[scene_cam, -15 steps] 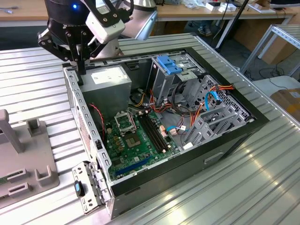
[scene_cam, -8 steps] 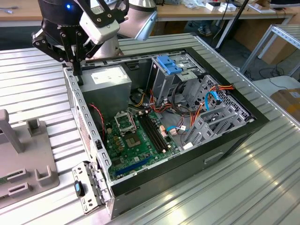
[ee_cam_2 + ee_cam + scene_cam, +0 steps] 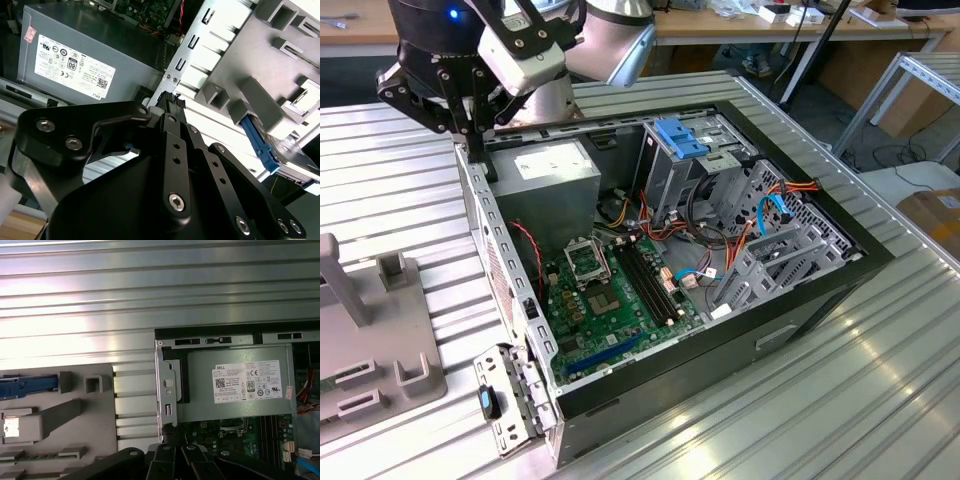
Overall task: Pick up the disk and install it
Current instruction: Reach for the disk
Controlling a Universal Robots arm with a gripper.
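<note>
The disk stands in the grey fixture beside the computer case. Its blue carrier edge [image 3: 259, 144] and a bit of its metal body are in the second wrist view, and the blue edge [image 3: 27, 385] also appears in the first wrist view. My black gripper [image 3: 480, 158] hangs over the case's back corner at the exterior view's left, by the power supply, away from the disk. In both wrist views its fingertips [image 3: 170, 99] meet with nothing between them, so the gripper [image 3: 174, 446] is shut and empty.
The open computer case [image 3: 820, 290] lies on the ribbed metal table [image 3: 880, 400]. Inside it are a grey power-supply box [image 3: 555, 172], a green motherboard [image 3: 610, 300], cables and a drive cage topped by a blue bracket [image 3: 680, 135]. The grey fixture [image 3: 380, 350] sits at the exterior view's left.
</note>
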